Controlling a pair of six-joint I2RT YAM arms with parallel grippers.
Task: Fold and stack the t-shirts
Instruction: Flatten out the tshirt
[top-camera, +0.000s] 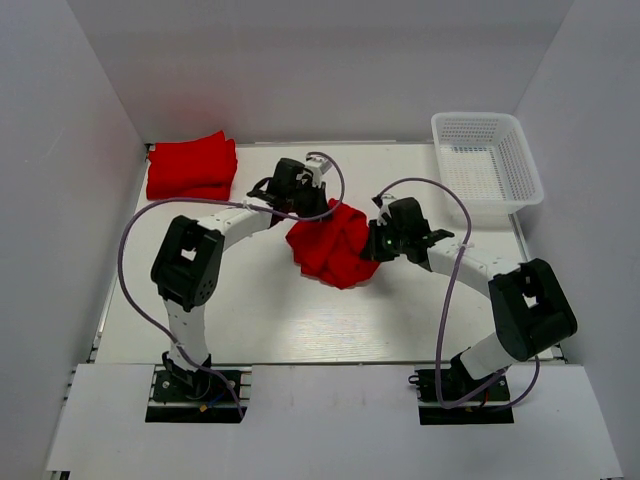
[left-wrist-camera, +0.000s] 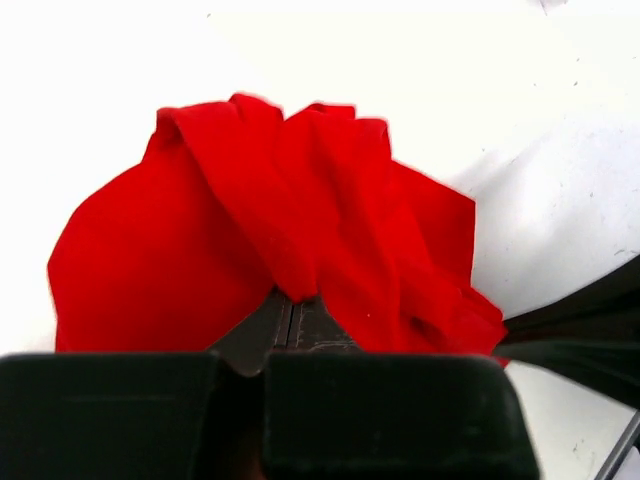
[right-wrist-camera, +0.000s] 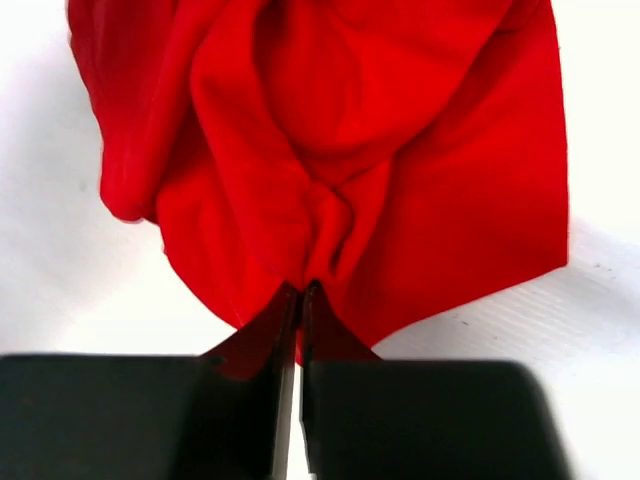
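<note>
- The left arm base (top-camera: 195, 385) and the right arm base (top-camera: 465, 392) are bolted side by side at the near edge of the flat white table (top-camera: 300, 320).
- The left tool (top-camera: 303, 208) reaches in from the left to the middle of the table. In the left wrist view its fingers (left-wrist-camera: 262, 325) are pressed together, clenched on a fold of the crumpled bright red cloth t-shirt (top-camera: 330, 248).
- The right tool (top-camera: 372, 246) reaches in from the right and meets the same garment on its opposite side. In the right wrist view its fingers (right-wrist-camera: 265, 335) are closed tip to tip, pinching a gathered pleat at the near edge of the cloth.
- The crumpled t-shirt is bunched at mid-table between the two tools and touches both. Whether it rests on the table or hangs just above it cannot be determined.
- At the far left corner of the table lies a stack of folded bright red cloth t-shirts (top-camera: 192, 167), well apart from the crumpled one.
- At the far right corner stands a rectangular white plastic mesh basket (top-camera: 478, 118), upright.
</note>
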